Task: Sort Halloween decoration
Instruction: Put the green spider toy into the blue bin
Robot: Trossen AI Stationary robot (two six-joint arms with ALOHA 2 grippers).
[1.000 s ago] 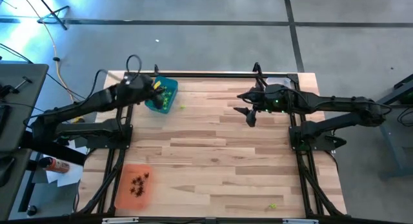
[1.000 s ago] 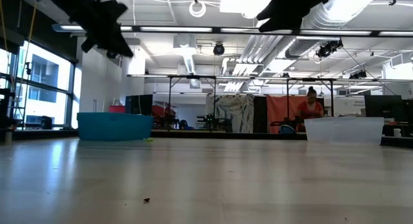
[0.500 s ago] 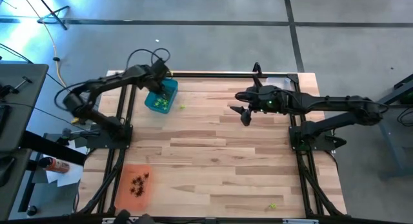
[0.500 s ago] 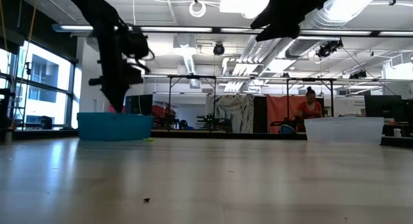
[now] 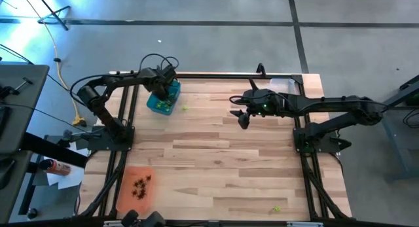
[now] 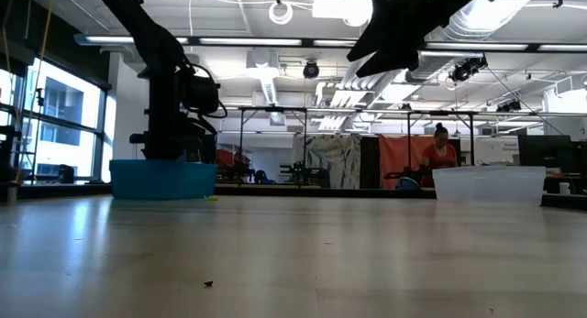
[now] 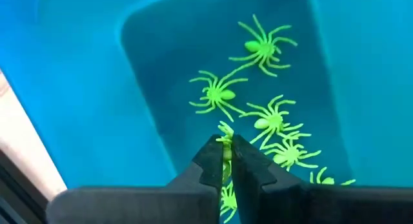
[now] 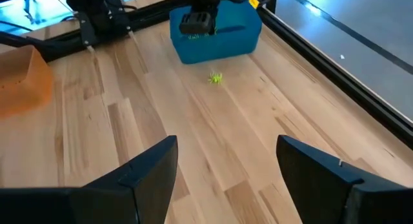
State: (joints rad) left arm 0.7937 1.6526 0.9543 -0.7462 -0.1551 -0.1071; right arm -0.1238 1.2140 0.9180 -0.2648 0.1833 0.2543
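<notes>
The decorations are tiny plastic spiders. Several lime green ones (image 7: 271, 121) lie on the floor of the teal tray (image 5: 163, 97), which stands near the table's far left edge. My left gripper (image 7: 227, 161) hangs inside that tray (image 7: 77, 69), pointing down, shut on one lime spider. Another lime spider (image 8: 215, 77) lies on the wood just right of the tray (image 8: 216, 30). Dark spiders (image 5: 141, 186) sit in the orange tray (image 5: 127, 194). My right gripper (image 5: 241, 116) is open in the air over the table's far middle. My left gripper pinches a lime green spider (image 7: 226, 150) between its two fingertips (image 7: 210, 162), coming from above and pointing down into the teal tray. Only a sliver of the spider shows between the tips. Whether it hangs clear of the tray floor, I cannot tell.
A clear tray (image 5: 283, 85) stands at the far right corner. One lime spider (image 5: 276, 209) lies by the near right edge, and a small dark speck (image 6: 208, 284) sits on the near wood. The middle of the table (image 5: 216, 155) is bare wood. A person (image 6: 441, 153) is in the room behind.
My left arm has swung from the left of the teal tray to above it, tipped to point straight down, and lowered its gripper into the tray. My right gripper has drifted a little toward the table's left.
</notes>
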